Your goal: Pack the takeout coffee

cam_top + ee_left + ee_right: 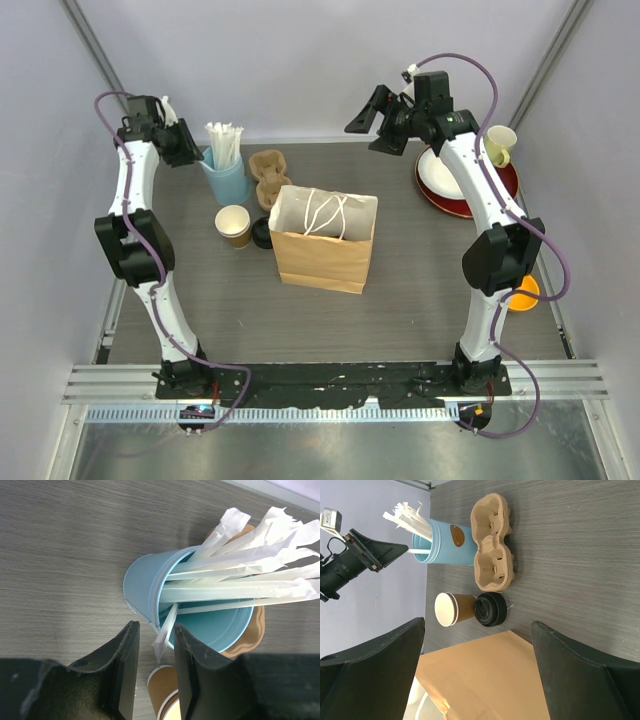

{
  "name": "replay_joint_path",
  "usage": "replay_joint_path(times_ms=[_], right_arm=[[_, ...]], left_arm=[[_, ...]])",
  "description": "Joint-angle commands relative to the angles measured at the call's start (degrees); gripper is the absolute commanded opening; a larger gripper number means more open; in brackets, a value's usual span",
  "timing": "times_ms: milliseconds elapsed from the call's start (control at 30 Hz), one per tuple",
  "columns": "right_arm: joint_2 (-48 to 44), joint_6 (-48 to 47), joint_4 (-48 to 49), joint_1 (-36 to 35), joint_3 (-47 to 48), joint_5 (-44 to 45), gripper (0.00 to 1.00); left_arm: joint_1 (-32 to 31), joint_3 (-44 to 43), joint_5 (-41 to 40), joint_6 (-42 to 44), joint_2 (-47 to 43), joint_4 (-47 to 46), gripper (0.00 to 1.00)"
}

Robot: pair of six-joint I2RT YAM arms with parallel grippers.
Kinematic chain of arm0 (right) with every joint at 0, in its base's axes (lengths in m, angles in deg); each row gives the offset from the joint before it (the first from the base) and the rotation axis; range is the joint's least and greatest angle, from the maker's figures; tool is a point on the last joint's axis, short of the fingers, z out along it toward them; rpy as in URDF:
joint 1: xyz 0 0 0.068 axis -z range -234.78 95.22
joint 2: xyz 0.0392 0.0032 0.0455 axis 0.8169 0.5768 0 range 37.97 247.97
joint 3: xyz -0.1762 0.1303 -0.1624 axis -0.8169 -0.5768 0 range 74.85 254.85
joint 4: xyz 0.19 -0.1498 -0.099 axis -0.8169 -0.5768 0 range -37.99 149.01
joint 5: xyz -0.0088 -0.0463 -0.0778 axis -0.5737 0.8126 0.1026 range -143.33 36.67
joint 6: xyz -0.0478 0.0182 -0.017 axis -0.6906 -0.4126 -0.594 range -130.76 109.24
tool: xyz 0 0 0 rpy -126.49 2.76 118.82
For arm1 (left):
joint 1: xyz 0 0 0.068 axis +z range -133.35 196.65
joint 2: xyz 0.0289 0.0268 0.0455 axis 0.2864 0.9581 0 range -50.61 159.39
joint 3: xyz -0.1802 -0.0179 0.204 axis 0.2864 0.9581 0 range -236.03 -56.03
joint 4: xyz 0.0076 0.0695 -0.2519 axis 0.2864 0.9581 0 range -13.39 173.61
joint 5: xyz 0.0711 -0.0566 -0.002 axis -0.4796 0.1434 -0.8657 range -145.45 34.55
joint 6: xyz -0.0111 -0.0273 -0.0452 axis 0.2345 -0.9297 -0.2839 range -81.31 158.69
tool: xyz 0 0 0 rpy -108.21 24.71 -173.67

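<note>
Two brown kraft cups stand uncovered left of the paper bag (325, 240), and they also show in the right wrist view (452, 609). A round black lid (261, 233) lies on the table between cups and bag. One kraft cup sits inside the other. My left gripper (190, 150) hovers at the light-blue cup of straws (200, 610). Its jaws (156, 630) are a little apart, and one straw's end (162, 640) hangs loose between them. The kraft cups' rims peek out below. High at the back, my right gripper (380, 115) is wide open and empty (479, 625).
A pulp two-cup carrier (268, 177) lies behind the bag, beside the straw cup (228, 178). At the back right, a pale-yellow mug (500, 145) stands by stacked red and white plates (450, 195). An orange object (523, 293) lies at the table's right edge.
</note>
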Motion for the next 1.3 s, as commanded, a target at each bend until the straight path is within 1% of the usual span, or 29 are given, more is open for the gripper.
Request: replay_joint_path(times_ms=[0, 67, 133, 167, 200, 267, 367, 400, 467, 633, 700, 800, 867, 933, 1000, 1133, 1267], right_arm=[[-2.3, -0.8, 0.7, 0.2, 0.1, -0.6, 0.93], [-1.8, -0.6, 0.7, 0.2, 0.4, -1.3, 0.92], [-1.5, -0.4, 0.7, 0.2, 0.7, -1.7, 0.92], [-1.2, -0.3, 0.8, 0.3, 0.9, -1.8, 0.92], [-1.1, -0.2, 0.8, 0.2, 0.9, -1.9, 0.93], [-0.8, 0.0, 0.7, 0.3, 1.2, -2.1, 0.93], [-0.6, 0.3, 0.7, 0.2, 1.3, -2.5, 0.93], [-0.6, 0.4, 0.7, 0.3, 1.3, -2.6, 0.93], [-0.5, 0.6, 0.8, 0.2, 1.5, -2.6, 0.93], [-0.4, 0.7, 0.8, 0.3, 2.5, -2.9, 0.93], [-0.3, 3.3, 1.4, 0.5, 2.9, -4.2, 0.93], [-0.2, 10.0, 8.2, 0.9, 2.0, -7.0, 0.93], [-0.3, 12.5, 12.9, 0.9, 2.4, -5.5, 0.93], [-1.1, 14.0, 19.8, 0.8, 2.0, -3.6, 0.93], [-2.9, 13.6, 25.2, 0.6, 2.1, -2.2, 0.93], [-4.8, 9.6, 27.6, -0.7, 3.9, -1.2, 0.93], [-7.9, 6.0, 30.4, -2.9, 1.2, -1.5, 0.95]], left_arm=[[0.1, -3.1, 2.6, 0.8, -0.7, -2.4, 0.40], [0.2, -3.5, 3.0, 1.0, -0.6, -3.3, 0.42], [0.1, -3.6, 3.2, 1.0, -0.3, -3.8, 0.39], [0.1, -3.5, 3.1, 1.0, -0.1, -3.6, 0.36], [0.2, -3.5, 3.1, 1.0, -0.1, -3.4, 0.28], [0.2, -3.4, 3.5, 1.0, -0.1, -3.1, 0.24], [0.2, -2.7, 4.1, 1.1, -0.5, -2.8, 0.17], [0.2, -2.7, 4.1, 1.2, -0.5, -2.5, 0.09], [0.3, -2.9, 3.8, 1.2, -0.7, -1.9, 0.01], [0.5, -2.8, 4.4, 1.4, -3.5, -1.0, 0.00], [0.5, -2.9, 5.6, 2.1, -5.4, -1.2, 0.00], [0.4, -2.7, 7.0, 3.6, -7.7, -1.1, 0.00], [0.4, -2.2, 7.9, 5.6, -10.4, -0.7, 0.00], [0.4, -1.6, 8.5, 7.1, -13.7, -0.6, 0.00], [0.4, -0.5, 9.3, 9.3, -15.8, -0.2, 0.00], [0.5, -1.6, 10.4, 10.9, -19.5, 2.7, 0.00], [0.4, -5.6, 10.9, 10.8, -21.6, 5.4, 0.00]])
